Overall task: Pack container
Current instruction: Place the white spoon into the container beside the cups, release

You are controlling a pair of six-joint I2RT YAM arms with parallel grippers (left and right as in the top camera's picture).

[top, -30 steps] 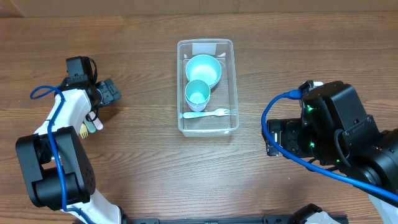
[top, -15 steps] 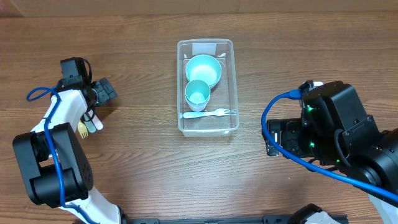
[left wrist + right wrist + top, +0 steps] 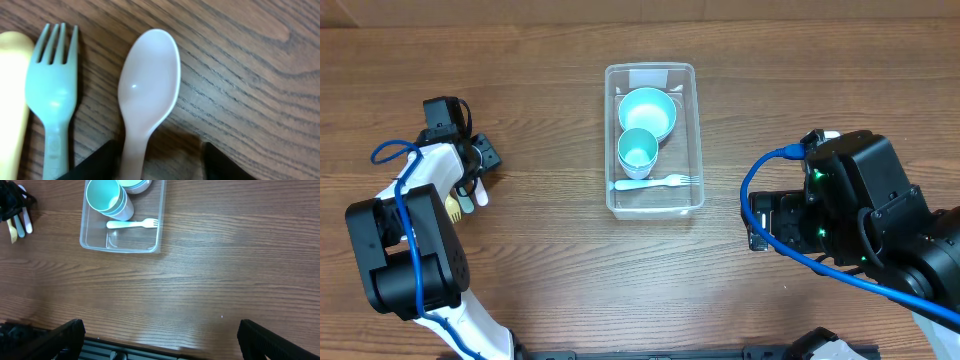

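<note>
Left tool [image 3: 160,158], at 9 o'clock of the container [image 3: 698,140] at centre of bench [image 3: 550,280], straddles spoon [image 3: 150,85] handle, jaws parted, evidently lining up a pick; right tool [image 3: 160,331] hangs wide.

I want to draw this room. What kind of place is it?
Probably a robot lab workbench: a cabled left arm and right arm stand at a wooden table, beside a clear container and a plastic spoon.
</note>
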